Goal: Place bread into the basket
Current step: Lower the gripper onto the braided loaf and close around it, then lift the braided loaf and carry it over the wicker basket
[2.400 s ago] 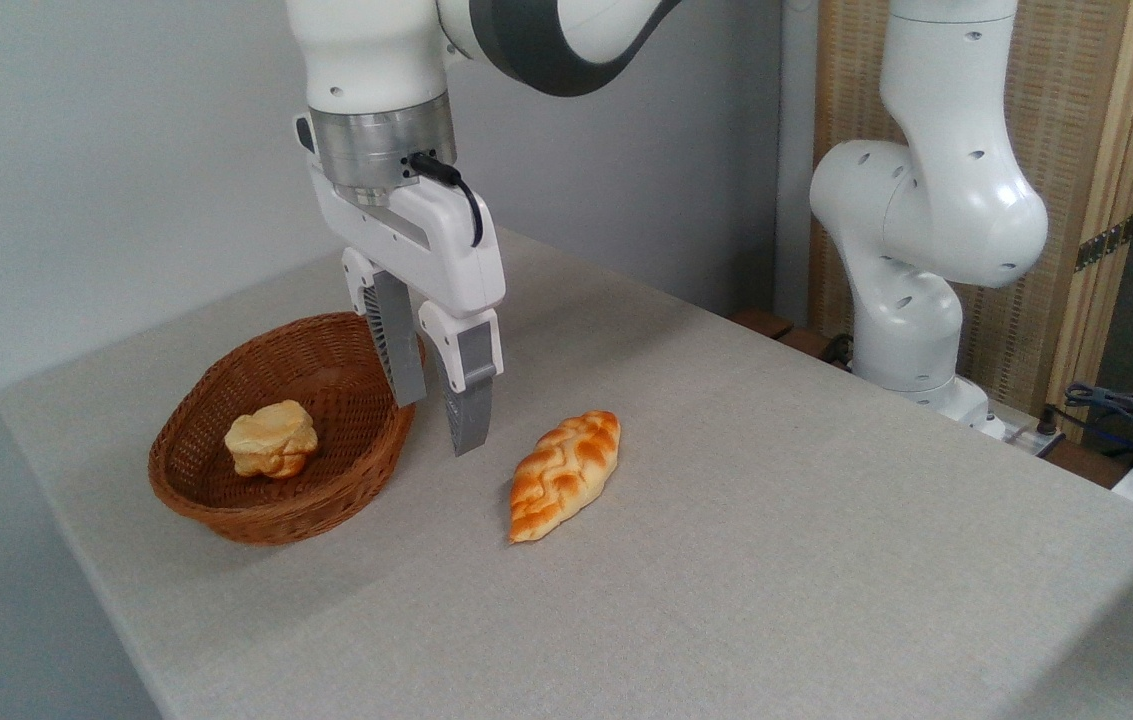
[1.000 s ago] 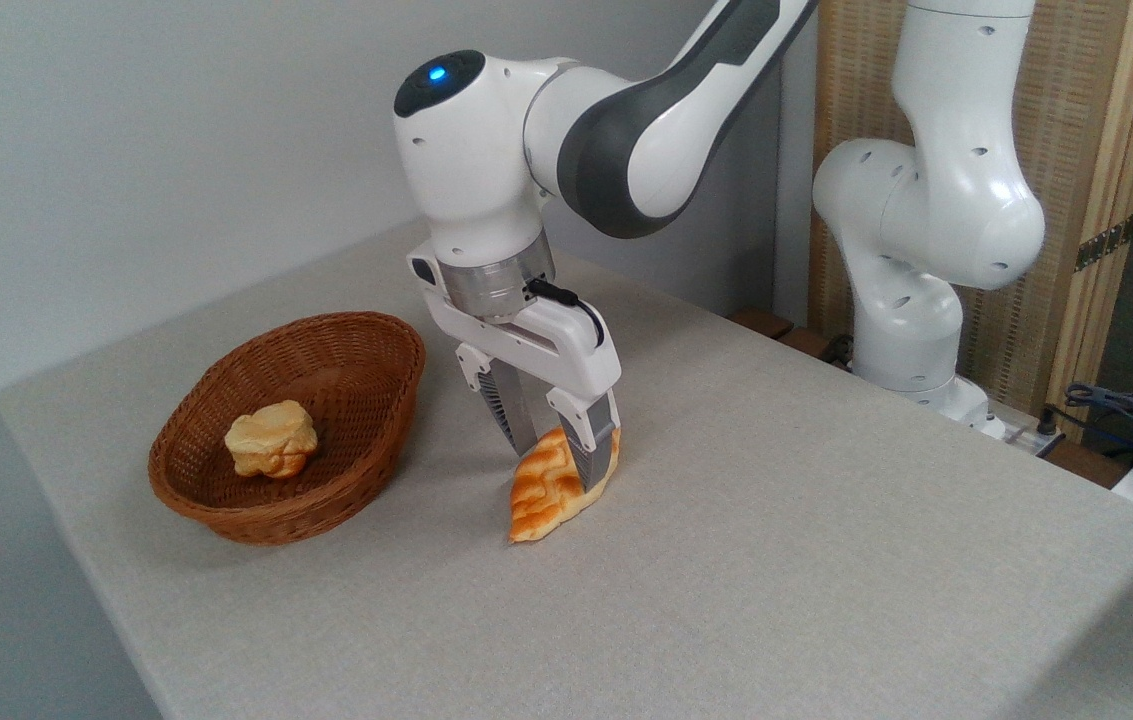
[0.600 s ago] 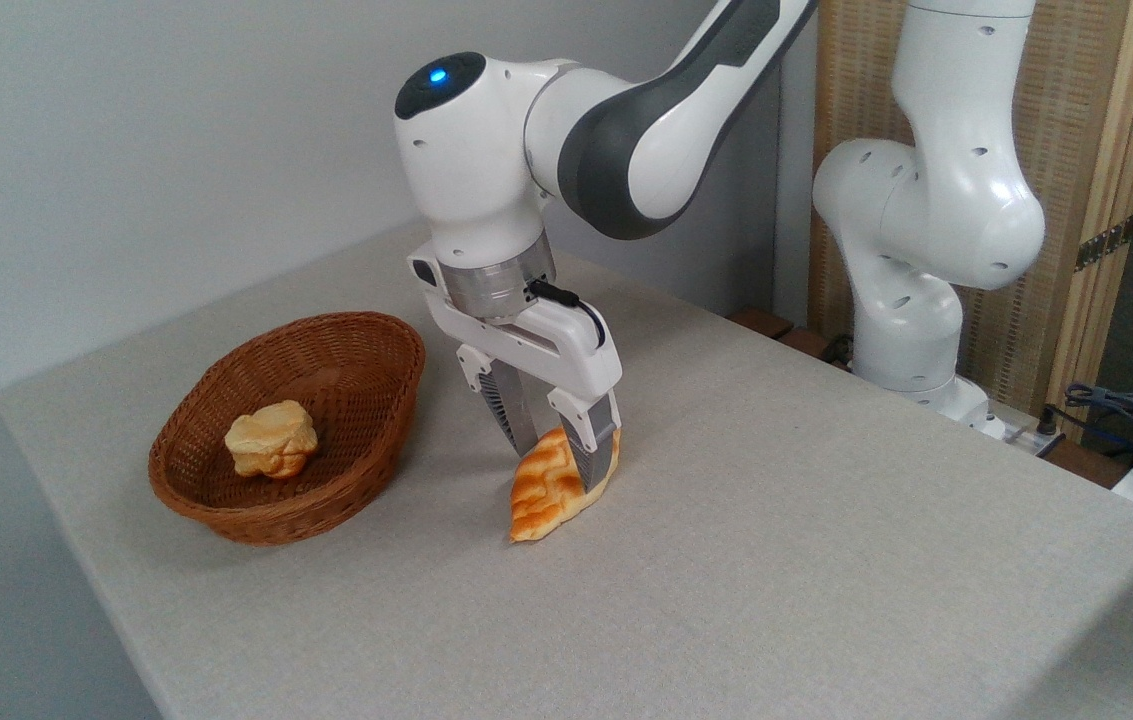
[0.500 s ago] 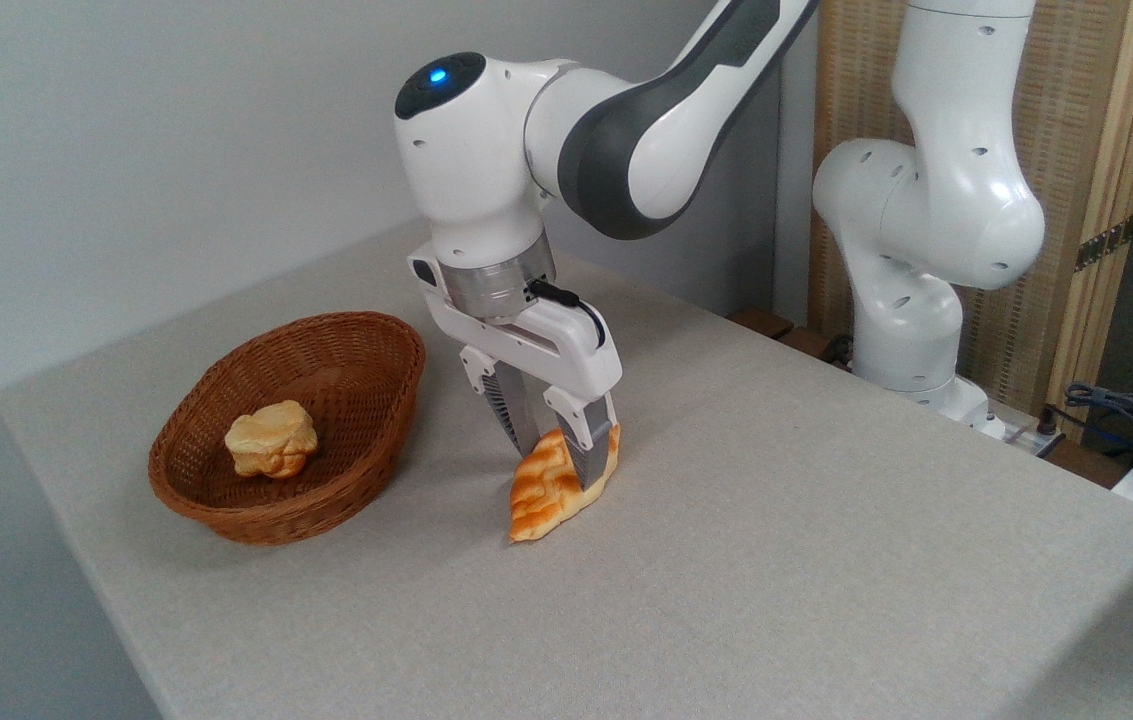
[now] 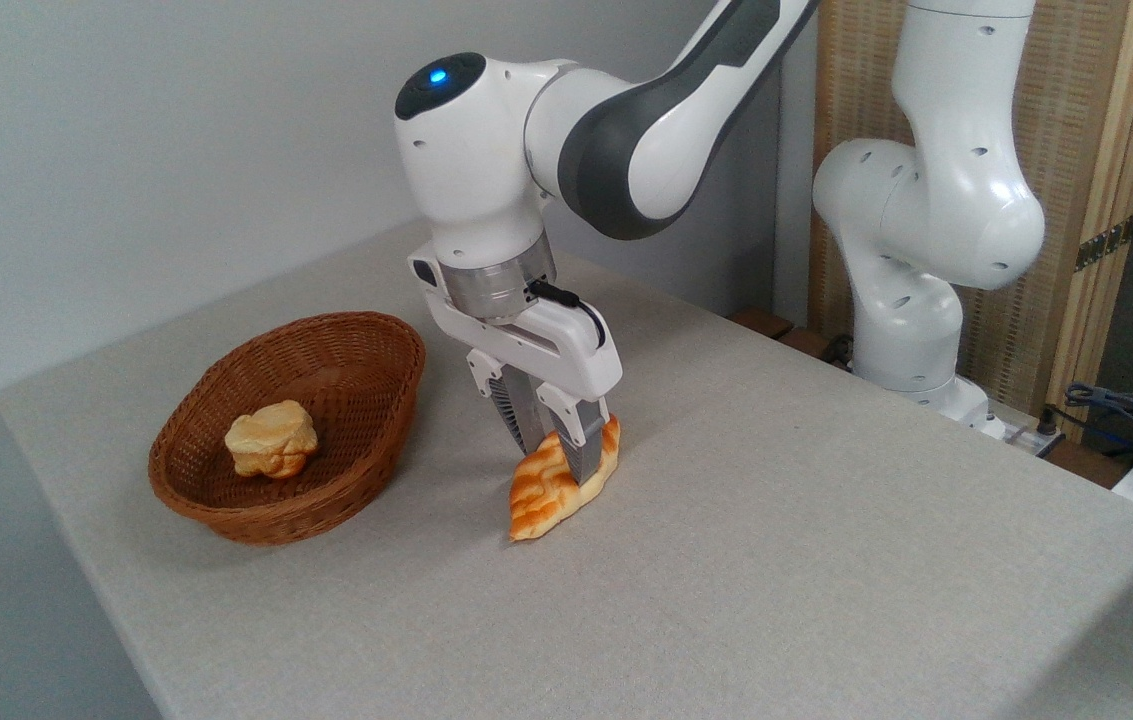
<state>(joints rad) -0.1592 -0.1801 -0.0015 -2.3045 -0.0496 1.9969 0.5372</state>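
Note:
The braided orange-brown bread (image 5: 548, 496) lies on the grey table, right of the basket. My gripper (image 5: 558, 462) stands over its middle, pointing down, with its fingers either side of the loaf, still closing and not yet shut on the bread. The loaf still rests on the table, not yet squeezed. The oval wicker basket (image 5: 351, 455) sits to the left, clear of the gripper.
A pale-yellow round bun (image 5: 271, 438) lies inside the basket. The arm's white base (image 5: 911, 300) stands at the table's back right, with cables (image 5: 1126, 410) beyond it. The table's left edge runs close behind the basket.
The gripper came from beside the basket down over the bread. In the last second its fingers began closing inward toward the loaf, not yet pinching it.

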